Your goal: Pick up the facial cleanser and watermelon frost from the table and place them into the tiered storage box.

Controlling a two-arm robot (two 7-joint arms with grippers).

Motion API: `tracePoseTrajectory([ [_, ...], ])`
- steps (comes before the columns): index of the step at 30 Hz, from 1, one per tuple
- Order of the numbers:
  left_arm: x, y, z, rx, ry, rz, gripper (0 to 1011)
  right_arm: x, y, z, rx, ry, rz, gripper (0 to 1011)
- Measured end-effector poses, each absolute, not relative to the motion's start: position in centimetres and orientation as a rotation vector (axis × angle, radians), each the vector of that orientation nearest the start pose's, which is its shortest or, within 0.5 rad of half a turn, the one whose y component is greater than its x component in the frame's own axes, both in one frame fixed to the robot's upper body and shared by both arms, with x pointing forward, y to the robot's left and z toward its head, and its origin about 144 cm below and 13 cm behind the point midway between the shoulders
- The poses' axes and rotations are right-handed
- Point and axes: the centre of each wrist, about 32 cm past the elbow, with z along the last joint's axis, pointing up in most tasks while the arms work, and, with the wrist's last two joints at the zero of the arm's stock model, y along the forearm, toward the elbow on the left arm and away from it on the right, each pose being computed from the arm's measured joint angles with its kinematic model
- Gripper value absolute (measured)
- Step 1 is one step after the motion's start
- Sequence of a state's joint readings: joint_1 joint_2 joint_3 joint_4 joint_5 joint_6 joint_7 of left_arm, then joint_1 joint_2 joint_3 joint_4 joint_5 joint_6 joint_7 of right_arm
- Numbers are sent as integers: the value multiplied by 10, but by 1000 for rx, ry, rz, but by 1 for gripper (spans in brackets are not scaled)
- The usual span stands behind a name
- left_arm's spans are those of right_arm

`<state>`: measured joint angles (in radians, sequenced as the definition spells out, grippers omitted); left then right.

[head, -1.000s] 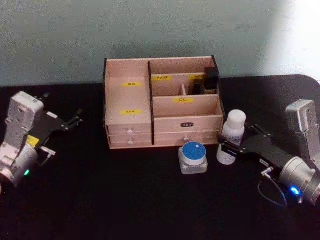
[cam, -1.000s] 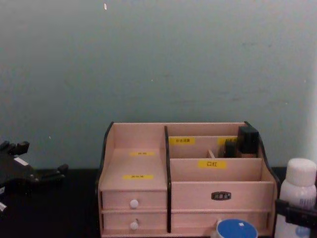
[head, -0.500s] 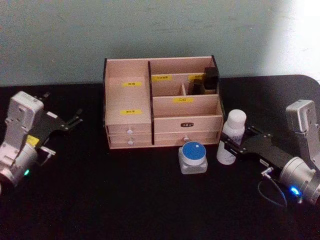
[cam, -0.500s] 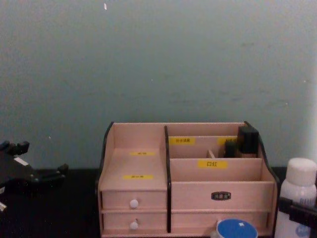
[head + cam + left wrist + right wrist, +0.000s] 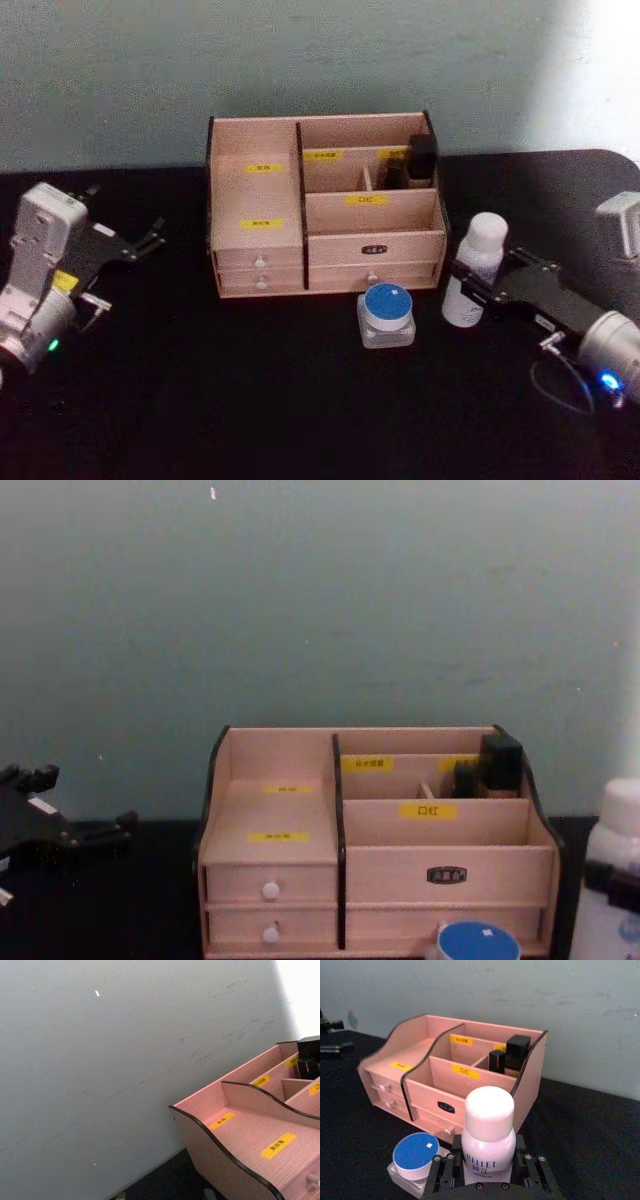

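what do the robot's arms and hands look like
Each arm ends in a silver-grey metal wrist carrying a flat black two-pronged hand. Behind the left hand are a boxy grey block, a yellow label and a green light. Behind the right hand are a blue light and a thin dark looping cable.

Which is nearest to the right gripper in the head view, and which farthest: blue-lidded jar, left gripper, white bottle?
1. The white bottle, held between the right gripper's jaws.
2. The blue-lidded jar, standing just to its left.
3. The left gripper, far left, beyond the tiered storage box.
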<state>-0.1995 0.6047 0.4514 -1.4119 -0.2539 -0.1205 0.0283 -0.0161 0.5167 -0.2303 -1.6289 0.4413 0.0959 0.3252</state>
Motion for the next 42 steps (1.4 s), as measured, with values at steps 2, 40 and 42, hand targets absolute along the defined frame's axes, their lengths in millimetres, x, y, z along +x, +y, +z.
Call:
tracePoseTrajectory([
  [2, 489, 310, 1140, 304, -285, 1248, 1001, 443, -303, 1162, -159, 95, -1005, 591],
  [40, 489, 310, 1140, 304, -285, 1248, 1001, 547, -253, 1233, -66, -43, -889, 591],
  [42, 489, 310, 1140, 304, -285, 1248, 1001, 555, -248, 1234, -70, -47, -887, 591],
])
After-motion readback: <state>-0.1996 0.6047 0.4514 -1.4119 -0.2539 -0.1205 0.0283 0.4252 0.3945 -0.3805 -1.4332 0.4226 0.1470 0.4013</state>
